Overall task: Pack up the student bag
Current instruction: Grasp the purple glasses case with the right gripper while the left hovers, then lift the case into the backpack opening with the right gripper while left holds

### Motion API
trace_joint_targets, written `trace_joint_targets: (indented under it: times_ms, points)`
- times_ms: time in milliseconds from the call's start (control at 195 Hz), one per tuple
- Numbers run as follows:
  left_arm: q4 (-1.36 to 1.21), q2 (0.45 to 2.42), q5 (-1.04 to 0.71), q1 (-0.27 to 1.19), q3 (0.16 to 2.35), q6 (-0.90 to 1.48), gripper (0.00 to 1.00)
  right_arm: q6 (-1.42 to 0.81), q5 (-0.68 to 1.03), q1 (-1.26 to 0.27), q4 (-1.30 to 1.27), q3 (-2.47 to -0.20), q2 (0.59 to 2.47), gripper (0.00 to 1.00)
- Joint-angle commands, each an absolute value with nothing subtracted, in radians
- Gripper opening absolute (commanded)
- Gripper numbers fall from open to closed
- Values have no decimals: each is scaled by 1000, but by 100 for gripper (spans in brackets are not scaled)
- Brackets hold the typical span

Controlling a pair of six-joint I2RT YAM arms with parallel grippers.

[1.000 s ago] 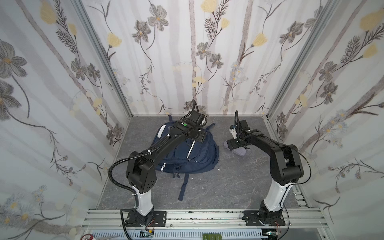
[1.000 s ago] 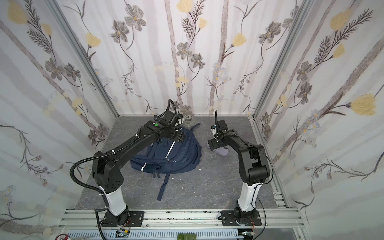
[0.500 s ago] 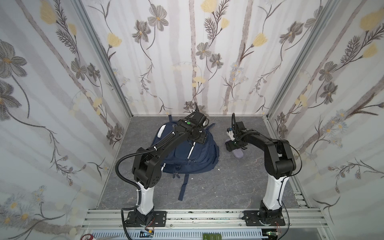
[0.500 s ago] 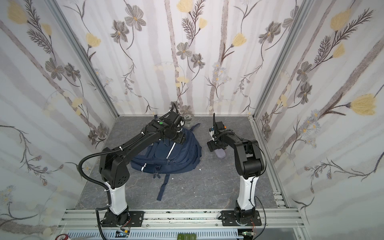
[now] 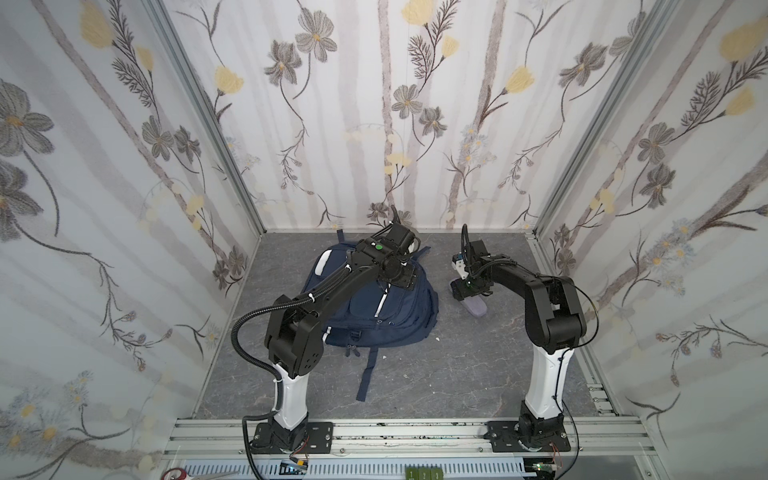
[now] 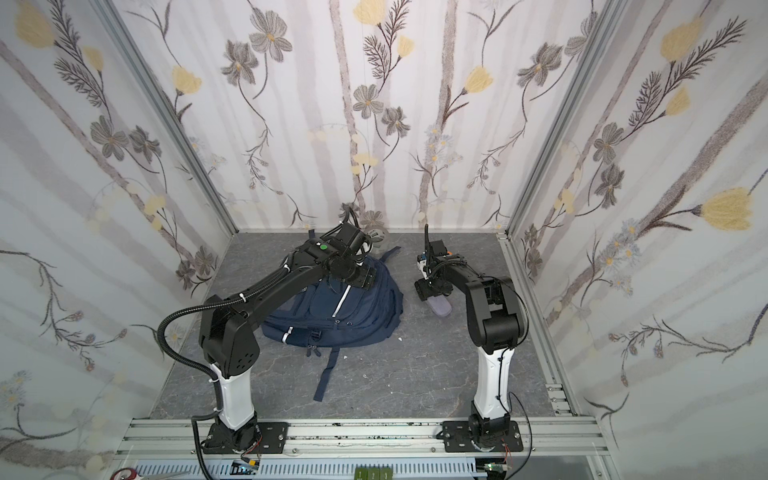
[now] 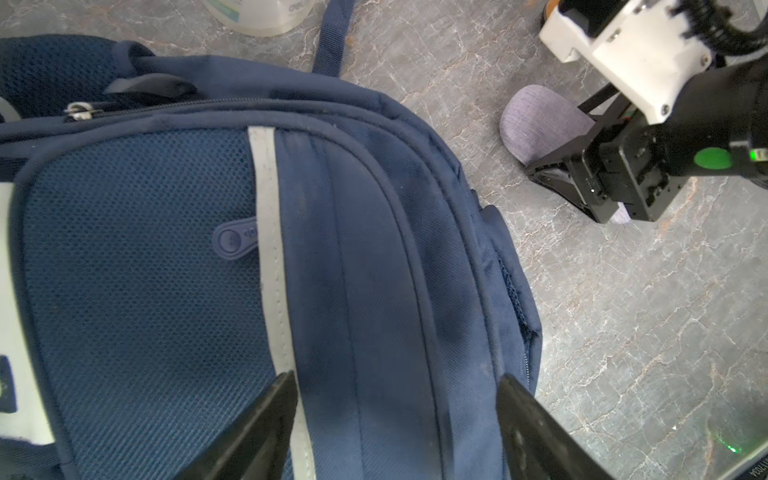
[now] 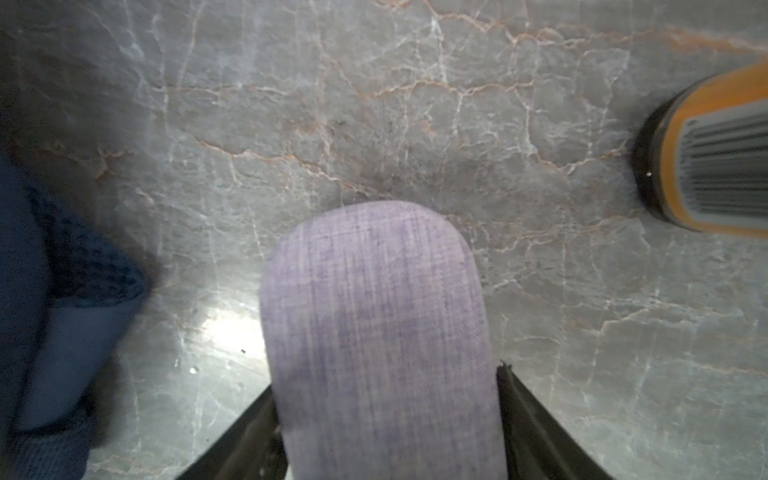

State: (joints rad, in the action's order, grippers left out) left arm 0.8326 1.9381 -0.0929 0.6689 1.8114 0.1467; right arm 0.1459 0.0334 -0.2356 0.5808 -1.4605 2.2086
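The left pincer (image 7: 395,380) stood open, its two dark fingers (image 7: 270,407) spread wide above the front of the student bag (image 7: 166,270), one over the pale stripe and the other near the bag's side edge; whether they touched the fabric could not be told. The right pincer (image 8: 386,382) had its jaws on either side of a lilac fabric case (image 8: 374,291), close against its long edges, though the wrist view did not settle whether they actually pinched it. The case lay flat on the grey marbled table (image 5: 436,374), just beside the bag.

In both top views the navy bag (image 5: 395,316) (image 6: 357,320) lay front-up left of the middle of the table, toward the back wall, with one dark strap trailing toward the near edge. An orange tube with a barcode (image 8: 715,158) sat near the case, and a pale round container (image 7: 257,12) stood just past the top of the bag.
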Motion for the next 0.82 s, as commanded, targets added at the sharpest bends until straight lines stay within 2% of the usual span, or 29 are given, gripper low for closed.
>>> trace_joint_targets:
  times_ms: [0, 67, 179, 277, 323, 394, 512, 630, 814]
  points:
    - [836, 1949, -93, 672, 1811, 123, 80, 134, 15, -236, 603, -1489, 2227, 66]
    - [853, 1963, -78, 672, 1819, 106, 79, 128, 11, -236, 611, -1504, 2235, 64]
    - [884, 1977, -24, 672, 1833, 81, 74, 125, 20, -236, 627, -1526, 2249, 53]
    - [902, 1979, -5, 672, 1839, 57, 60, 118, 50, -235, 639, -1536, 2252, 42]
    - [912, 1979, -6, 672, 1844, 50, 48, 110, 63, -235, 639, -1536, 2248, 39]
    - [927, 1979, -6, 672, 1854, 47, 31, 95, 75, -236, 638, -1531, 2235, 38]
    - [933, 1967, -11, 672, 1861, 56, 27, 67, 102, -236, 632, -1528, 2198, 35]
    - [924, 1945, -11, 672, 1865, 63, 6, 24, 131, -241, 613, -1521, 2147, 34]
    - [913, 1912, -2, 671, 1873, 82, 0, -49, 162, -259, 594, -1496, 2075, 30]
